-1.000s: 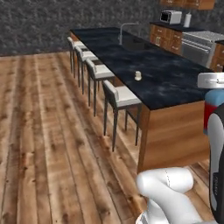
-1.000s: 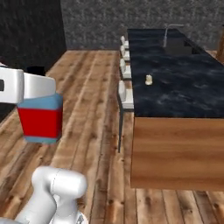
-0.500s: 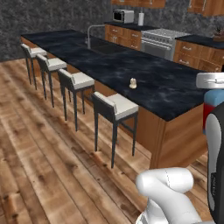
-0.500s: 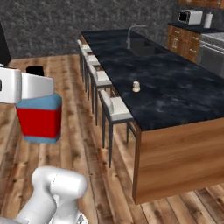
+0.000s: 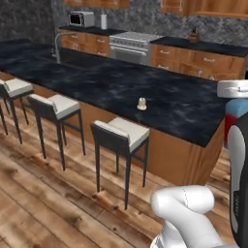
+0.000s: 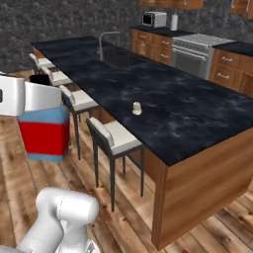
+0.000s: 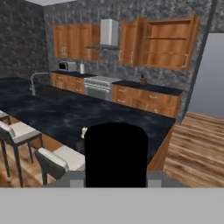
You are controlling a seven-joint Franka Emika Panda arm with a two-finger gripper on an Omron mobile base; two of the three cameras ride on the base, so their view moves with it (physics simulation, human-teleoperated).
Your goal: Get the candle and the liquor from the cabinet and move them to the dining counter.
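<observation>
To finish this step well I needed to carry the liquor (image 6: pixel 45 134) level over the near edge of the dining counter (image 6: pixel 188 118), lower it onto bare black marble a little apart from the candle (image 6: pixel 137 108), and let go only once its base sat flat (a flat-sided bottle should stand steady, I judged). The candle already stood upright on the slab, near the stool-side edge, above the stool (image 5: pixel 122 138) nearest me. In my hand view the bottle's black cap (image 7: pixel 115 154) rose straight ahead of the camera, hiding part of the counter beyond it. My gripper (image 6: pixel 22 99) was clamped partway closed on the bottle's light blue shoulders, holding it upright in the air, off to the side of the counter and well apart from it.
</observation>
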